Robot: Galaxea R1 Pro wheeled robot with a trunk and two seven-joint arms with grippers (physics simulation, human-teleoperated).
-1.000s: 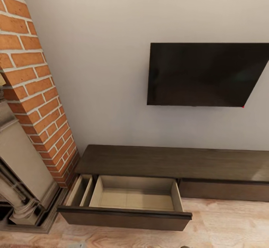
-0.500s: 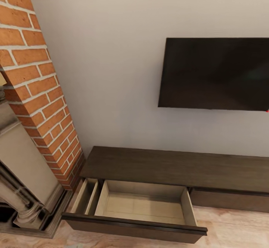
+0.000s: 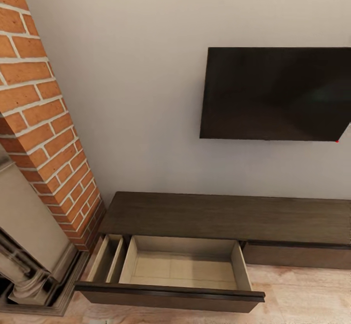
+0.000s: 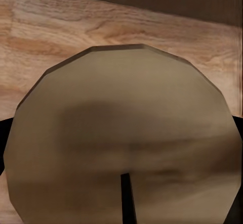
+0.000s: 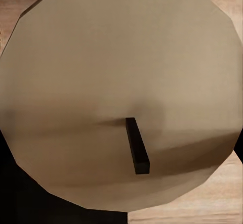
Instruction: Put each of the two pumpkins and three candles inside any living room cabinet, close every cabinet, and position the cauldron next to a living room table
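Between the earlier head pictures and this one the whole picture shifted, so the camera had turned and nothing in the room had moved.

From the head, the cabinet [image 3: 229, 217] ran along the far wall under a dark television [image 3: 275, 94], with a brick chimney [image 3: 44, 129] at the left. Its near-left drawer [image 3: 183, 268] stood pulled out, pale inside and bare.

At the left wrist, a candle [image 4: 126, 138] sat close before the camera over the wood floor [image 4: 101, 27], wick toward the lens. The jaws were hidden, though they likely gripped it.

At the right wrist, a second candle [image 5: 119, 92] sat likewise, those jaws also hidden.

Each candle looked light, stiff and smooth-sided, best pinched across its round flank, not by the thin wick.
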